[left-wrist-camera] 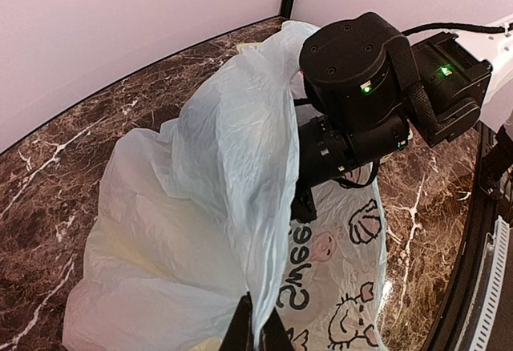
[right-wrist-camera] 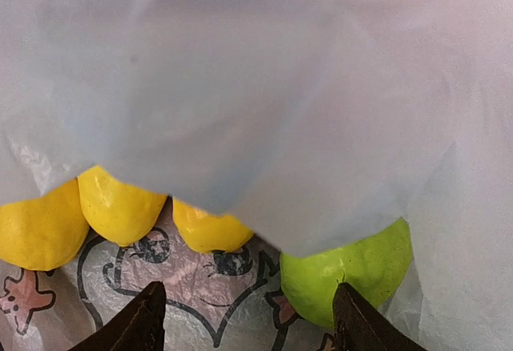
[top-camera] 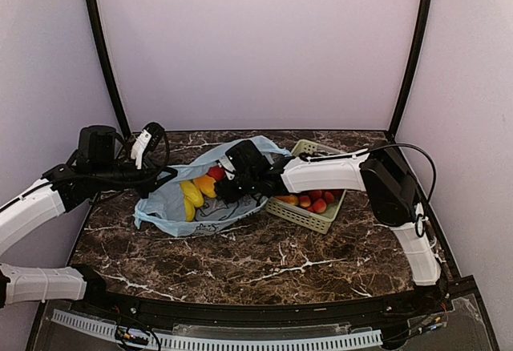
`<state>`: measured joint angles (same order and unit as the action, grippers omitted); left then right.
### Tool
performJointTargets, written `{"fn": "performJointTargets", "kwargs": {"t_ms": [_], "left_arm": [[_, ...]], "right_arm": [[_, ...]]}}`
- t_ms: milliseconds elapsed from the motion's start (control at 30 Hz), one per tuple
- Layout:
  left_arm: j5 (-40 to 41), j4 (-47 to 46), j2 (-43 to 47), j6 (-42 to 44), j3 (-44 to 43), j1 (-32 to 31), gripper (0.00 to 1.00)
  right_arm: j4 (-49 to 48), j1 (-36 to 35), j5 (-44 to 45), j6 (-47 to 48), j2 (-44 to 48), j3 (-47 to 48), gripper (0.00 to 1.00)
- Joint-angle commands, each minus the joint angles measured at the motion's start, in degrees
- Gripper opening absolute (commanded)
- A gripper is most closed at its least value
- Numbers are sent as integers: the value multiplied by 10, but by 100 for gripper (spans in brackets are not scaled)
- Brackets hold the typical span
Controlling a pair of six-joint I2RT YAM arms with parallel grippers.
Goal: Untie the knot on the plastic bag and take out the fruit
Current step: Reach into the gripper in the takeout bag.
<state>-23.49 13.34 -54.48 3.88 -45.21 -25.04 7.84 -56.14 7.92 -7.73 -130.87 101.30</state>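
The light blue plastic bag (top-camera: pixel 210 213) lies on the table's left half with its mouth lifted open. My left gripper (left-wrist-camera: pixel 256 332) is shut on a fold of the bag's film (left-wrist-camera: pixel 232 167) and holds it up. My right gripper (right-wrist-camera: pixel 250 320) reaches into the bag, open, with nothing between its fingers. A light green apple (right-wrist-camera: pixel 353 267) lies just ahead of the right finger, touching it or nearly so. Yellow lemon-like fruit (right-wrist-camera: pixel 120 207) rests ahead on the left, partly under the film. From above, yellow (top-camera: pixel 191 195), orange (top-camera: pixel 206 184) and red (top-camera: pixel 216 173) fruit show inside. The knot is out of view.
A pale green lattice basket (top-camera: pixel 302 216) holding red and orange fruit stands right of the bag, under my right forearm (top-camera: pixel 325 173). The right arm's black wrist (left-wrist-camera: pixel 361 78) fills the upper right of the left wrist view. Purple walls close in the back and both sides.
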Motion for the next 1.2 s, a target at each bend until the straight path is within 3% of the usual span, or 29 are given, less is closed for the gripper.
{"fn": "performJointTargets", "kwargs": {"t_ms": [0,433,867,1167], "left_arm": [[-16,5,-2,3,3,-3,1],[-17,8,-8,5,2,-3,1],[-25,10,-11,4,2,-3,1],[-26,10,-11,5,2,-3,1]], "right_arm": [[-62,1,44,-4,24,-19,70],[-108,15,76,3,5,-7,73],[-17,40,30,-32,-79,80,73],[34,45,19,-50,-127,131,80]]}}
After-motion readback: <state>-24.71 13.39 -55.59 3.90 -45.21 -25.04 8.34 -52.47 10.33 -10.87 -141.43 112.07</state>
